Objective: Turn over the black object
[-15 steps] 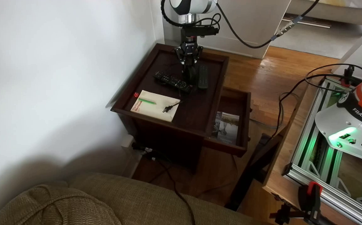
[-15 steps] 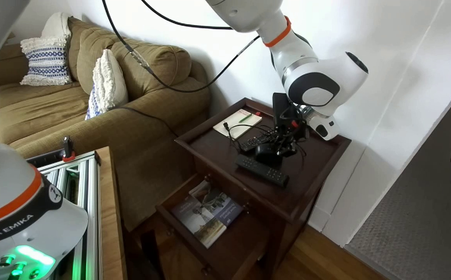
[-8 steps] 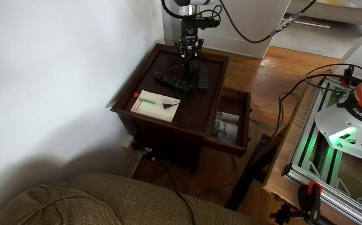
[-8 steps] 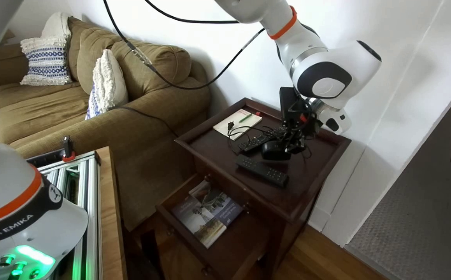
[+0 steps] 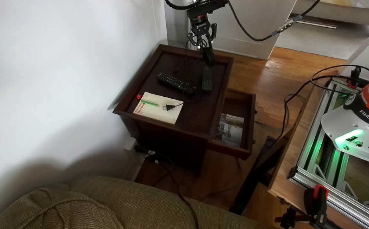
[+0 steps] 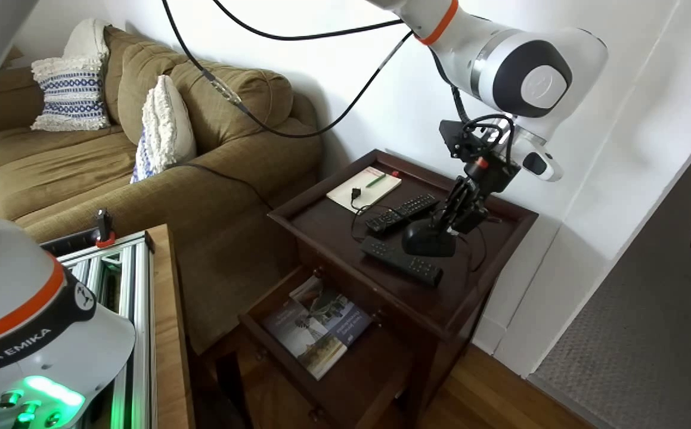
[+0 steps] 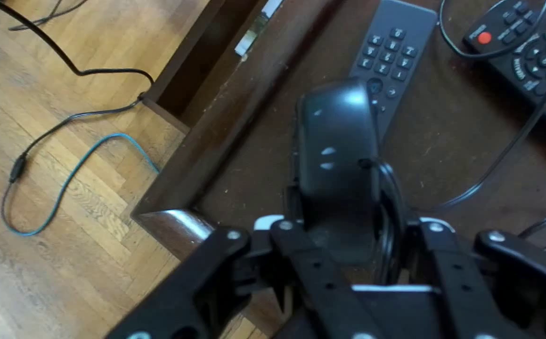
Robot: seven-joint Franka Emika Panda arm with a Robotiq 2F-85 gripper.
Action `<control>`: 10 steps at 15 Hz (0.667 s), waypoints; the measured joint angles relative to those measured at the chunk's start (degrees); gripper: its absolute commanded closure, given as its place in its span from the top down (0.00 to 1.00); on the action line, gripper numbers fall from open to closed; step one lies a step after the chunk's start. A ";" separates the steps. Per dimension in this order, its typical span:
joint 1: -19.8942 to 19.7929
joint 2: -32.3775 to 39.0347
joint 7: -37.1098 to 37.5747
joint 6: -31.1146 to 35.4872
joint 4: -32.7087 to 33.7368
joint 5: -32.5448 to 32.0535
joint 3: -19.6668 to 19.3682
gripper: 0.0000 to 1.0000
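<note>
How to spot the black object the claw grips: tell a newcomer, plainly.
Find the dark wooden table with the open drawer, then the claw above its top. Gripped in it is a black object with rounded edges, smooth and chunky, unlike the slim, button-covered remotes lying on the table.

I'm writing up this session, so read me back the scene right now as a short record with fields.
Grip: gripper shut on the black object
Height: apparently held above the side table
Turned over: cannot tell
On top: plainer remote; remote with coloured buttons; pale booklet with a green pen or pencil lying on it; small red item beside it
Below: drawer standing open, printed booklets inside
</note>
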 measured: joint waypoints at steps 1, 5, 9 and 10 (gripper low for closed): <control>0.51 1.11 1.45 -1.25 1.89 -1.07 -0.25 0.19; 2.23 7.24 8.68 -5.38 10.48 -2.52 -1.05 0.19; 2.38 14.33 15.87 -10.48 20.31 -2.47 -1.05 0.19; 2.35 15.93 17.17 -12.13 22.77 -2.47 -1.05 0.19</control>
